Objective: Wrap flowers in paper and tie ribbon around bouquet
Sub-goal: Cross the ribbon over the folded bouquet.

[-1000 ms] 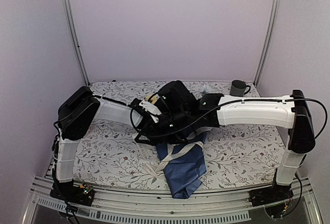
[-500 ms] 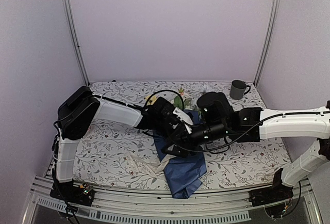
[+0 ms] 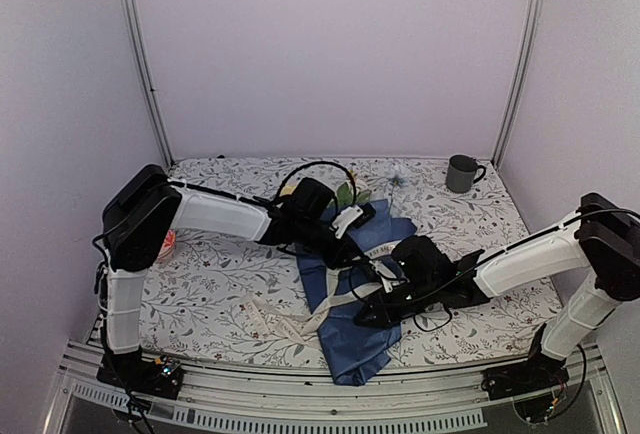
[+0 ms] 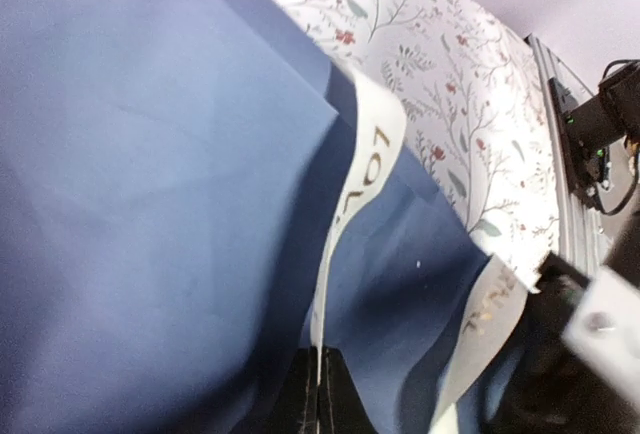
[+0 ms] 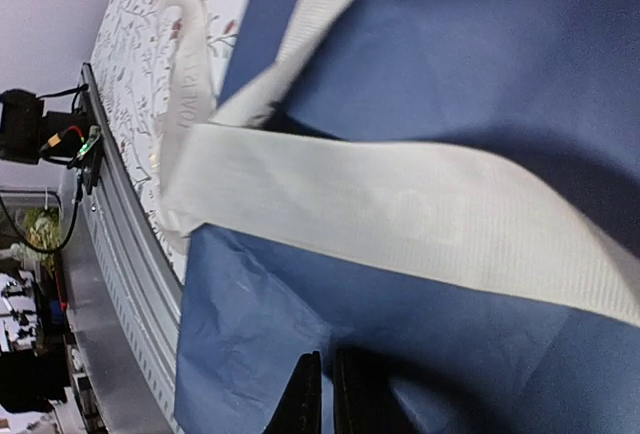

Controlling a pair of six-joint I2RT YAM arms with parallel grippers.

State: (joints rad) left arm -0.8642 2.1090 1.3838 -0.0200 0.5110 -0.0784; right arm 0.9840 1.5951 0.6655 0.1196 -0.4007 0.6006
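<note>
Navy paper (image 3: 355, 339) cone lies mid table (image 3: 220, 294), flowers (image 3: 345, 194) at far end. Tying step: ribbon (image 5: 400, 204) is draped across, not knotted. Left gripper (image 4: 318, 399) pinches a ribbon strand. Right gripper (image 5: 322, 394) is nearly closed, contents unclear. Next: cross ends, pull snug.

Cream ribbon (image 3: 283, 325) across blue-wrapped bouquet (image 3: 355, 344)

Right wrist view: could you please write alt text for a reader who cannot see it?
A cream ribbon lies diagonally across dark blue paper. The right hand has its fingertips nearly together at the bottom edge; floral tablecloth shows top left.
</note>
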